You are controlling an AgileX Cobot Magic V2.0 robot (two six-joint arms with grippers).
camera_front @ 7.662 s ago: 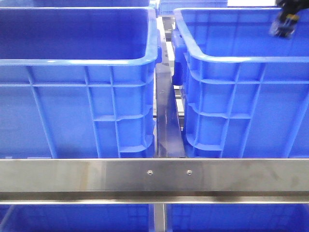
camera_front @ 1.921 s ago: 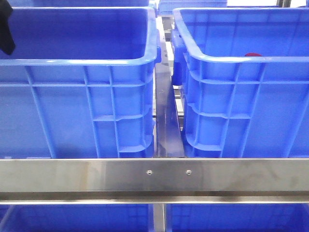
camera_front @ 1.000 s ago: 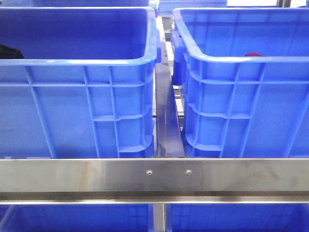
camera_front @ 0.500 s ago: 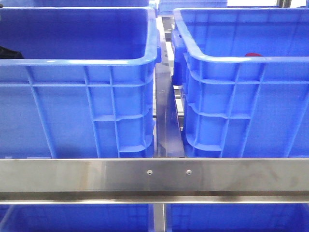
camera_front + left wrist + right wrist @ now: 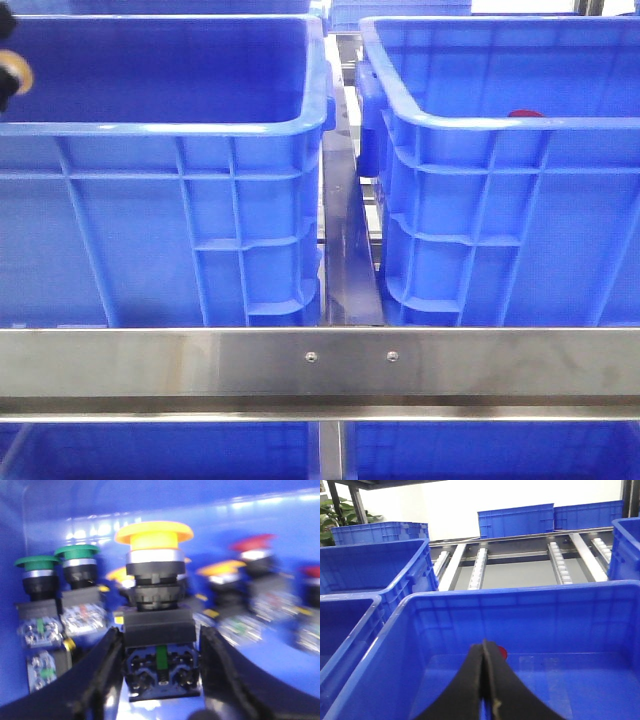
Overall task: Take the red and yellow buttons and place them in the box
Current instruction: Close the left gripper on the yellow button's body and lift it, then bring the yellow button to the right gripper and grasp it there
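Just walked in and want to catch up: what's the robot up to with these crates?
The left gripper holds a yellow button by its body, inside the left crate among other buttons. The right gripper is shut and empty over the right crate, where a red button already lies.

left claw [image 5: 159,645] | risen since a moment ago | gripping yellow button [image 5: 154,535]

Looked like a factory or warehouse parts-picking station. Identical blue plastic crates [image 5: 200,200] sat on a steel rack rail [image 5: 320,365], with roller conveyor tracks [image 5: 562,565] running behind and more crates [image 5: 516,520] stacked at the back. One bin held industrial pushbutton switches [image 5: 155,605] with contact blocks.
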